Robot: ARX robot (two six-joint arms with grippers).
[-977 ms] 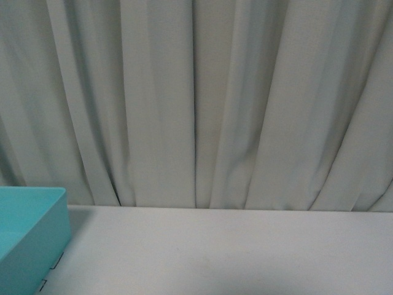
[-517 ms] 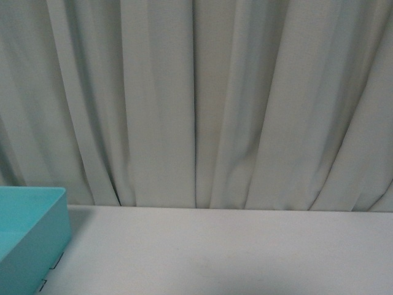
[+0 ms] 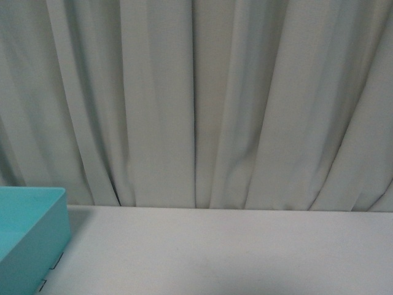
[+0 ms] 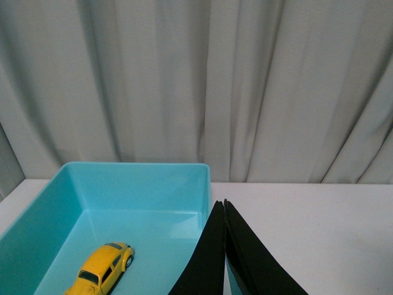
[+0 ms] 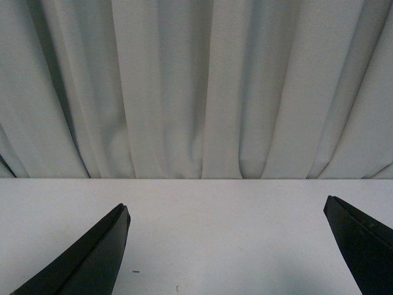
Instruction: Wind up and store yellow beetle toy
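Yellow and glossy, the yellow beetle toy (image 4: 101,269) is seen lying on the floor of the teal bin (image 4: 141,184) in the left wrist view, on its wheels, with its dark windows and one small black wheel showing. The left gripper (image 4: 223,206) is held with its two black fingers (image 4: 245,264) pressed together, tip against tip, and nothing is clamped between them. The gripper's tips are shown over the bin's rim at the wall beside the white table (image 4: 319,233), and the toy is set apart from them, well inside the bin toward its opposite wall; whether the fingers touch the rim cannot be told. In the right wrist view the right gripper (image 5: 227,209) is seen with its fingers (image 5: 92,258) spread wide apart, and only bare white tabletop (image 5: 215,233) is framed between them. A pale pleated curtain (image 3: 196,98) is hung behind the table in every view. In the front view only a corner of the teal bin (image 3: 34,236) is shown at the table's edge, and neither arm is caught there.
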